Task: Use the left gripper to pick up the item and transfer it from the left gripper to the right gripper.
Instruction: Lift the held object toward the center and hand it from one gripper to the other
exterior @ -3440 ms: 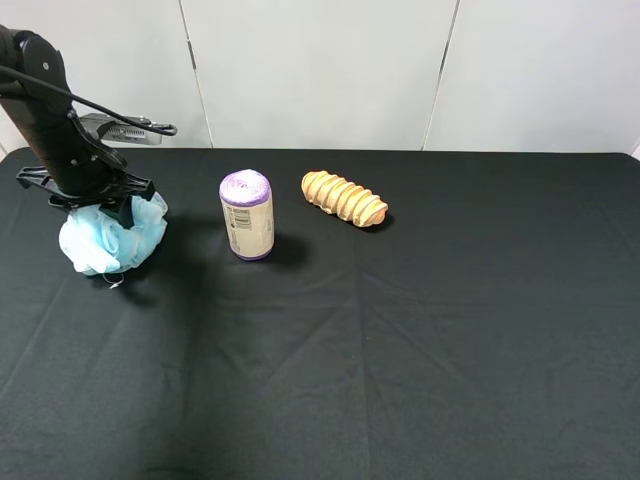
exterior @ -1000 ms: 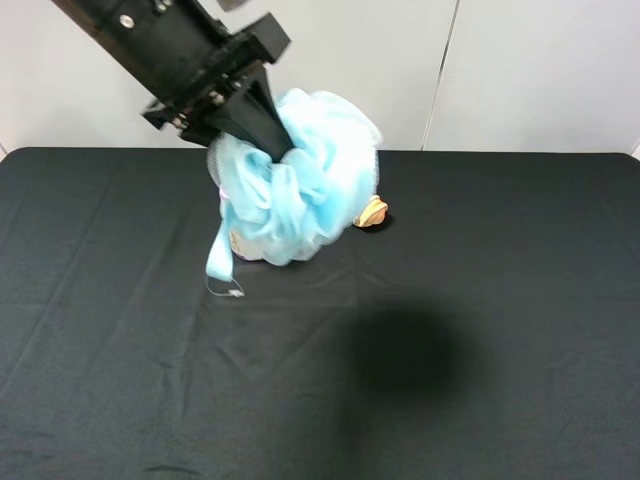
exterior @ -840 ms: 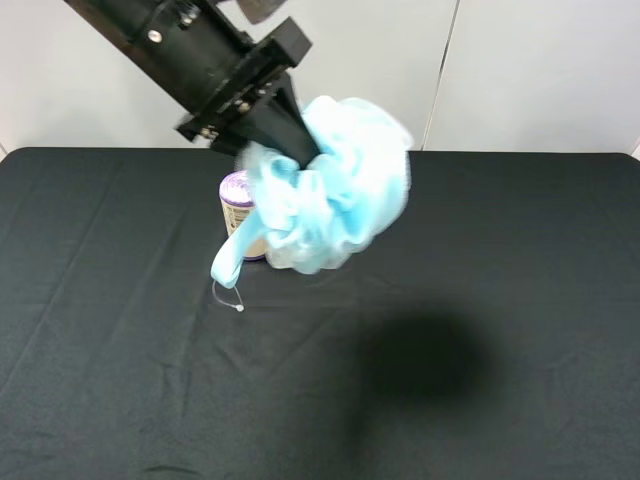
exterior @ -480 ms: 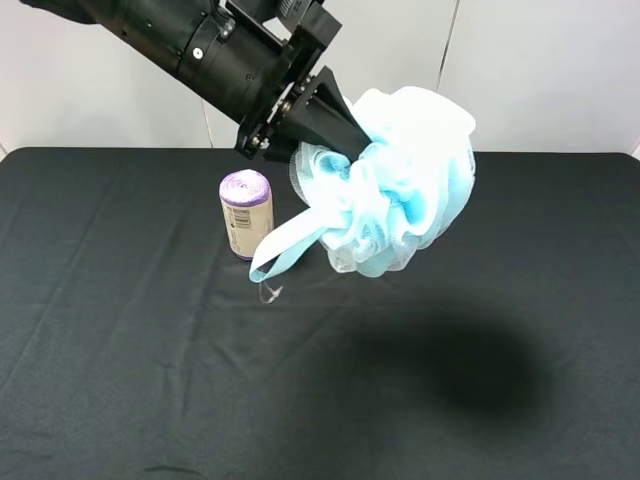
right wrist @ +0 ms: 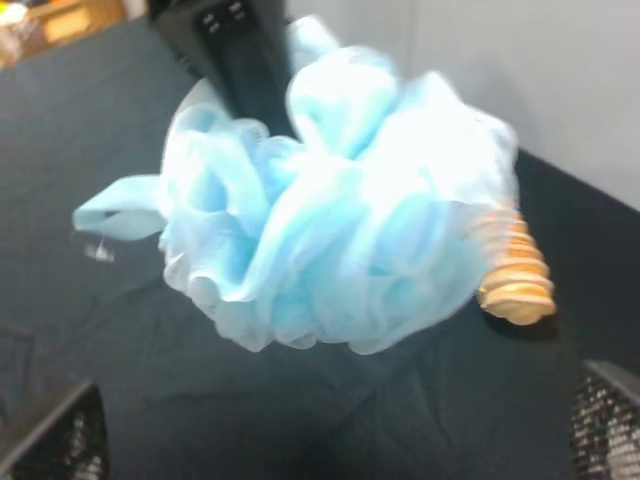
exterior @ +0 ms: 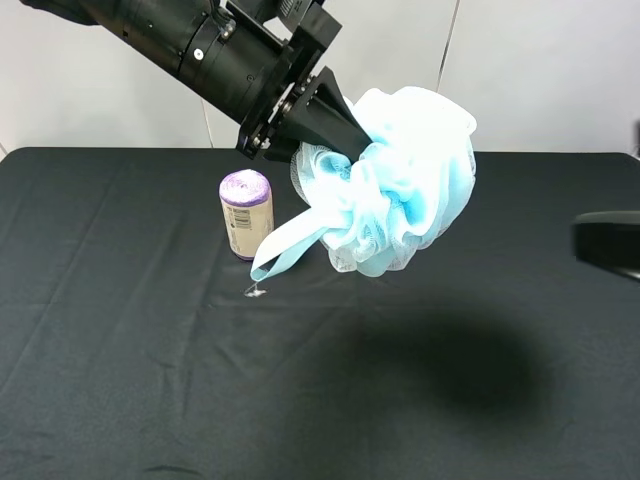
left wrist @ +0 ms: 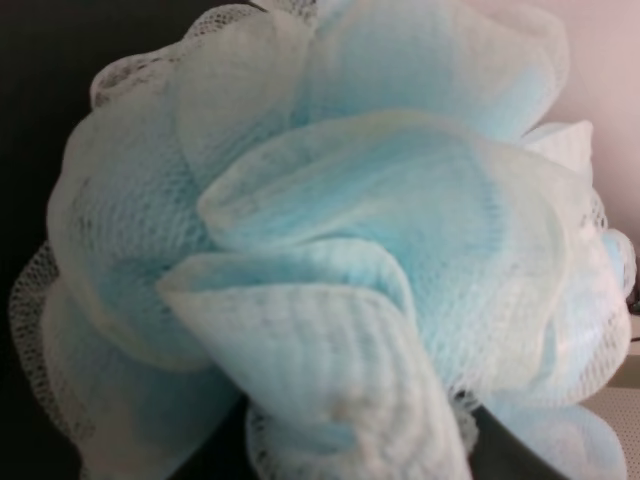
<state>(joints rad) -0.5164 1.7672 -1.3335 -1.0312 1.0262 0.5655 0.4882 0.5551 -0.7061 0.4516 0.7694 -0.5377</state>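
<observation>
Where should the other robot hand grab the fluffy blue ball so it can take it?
Grab the bath pouf by its puffy free side, coming from the right. The left gripper pinches its upper left, and the loop tail dangles lower left, so the right side is clear.

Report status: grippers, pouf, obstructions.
Left gripper shut on pouf, aloft. Right gripper open, facing it, not touching. Nothing between them; roll, twisted pastry-like piece below on table.
</observation>
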